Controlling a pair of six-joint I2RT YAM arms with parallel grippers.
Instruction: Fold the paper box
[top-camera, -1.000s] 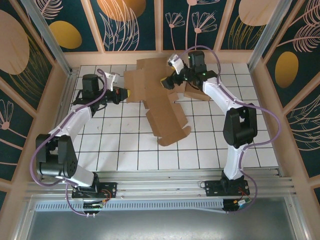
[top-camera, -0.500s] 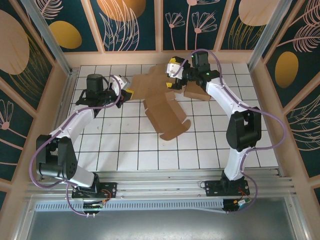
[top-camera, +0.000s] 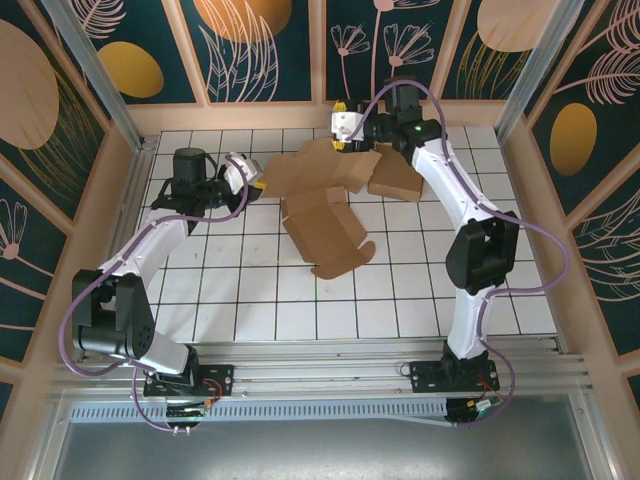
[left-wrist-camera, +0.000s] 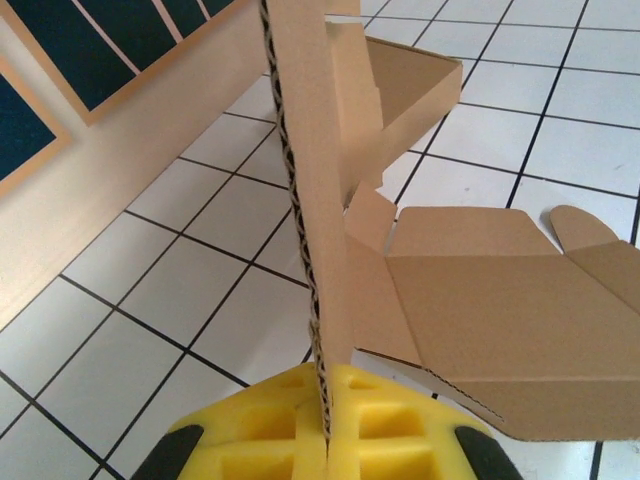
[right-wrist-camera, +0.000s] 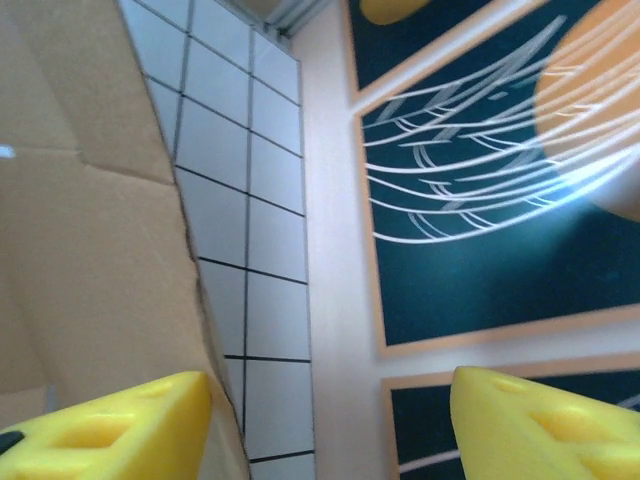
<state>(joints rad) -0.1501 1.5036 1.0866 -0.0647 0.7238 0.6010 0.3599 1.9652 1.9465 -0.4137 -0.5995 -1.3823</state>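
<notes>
The paper box is a flat brown cardboard blank, partly raised, at the back middle of the tiled table. My left gripper is shut on its left flap. In the left wrist view that flap's corrugated edge stands upright, pinched between the yellow pads of my left gripper. My right gripper hovers at the blank's back edge. It is open, with the cardboard panel lying against its left finger and nothing between the fingers.
A second brown cardboard piece lies just right of the blank, under the right arm. The wooden back wall runs close behind the right gripper. White tiles lie bare toward the front.
My right gripper has risen at the blank's rear edge, and its jaws have narrowed. The blank has swung and risen at the back. The left gripper has kept its hold.
</notes>
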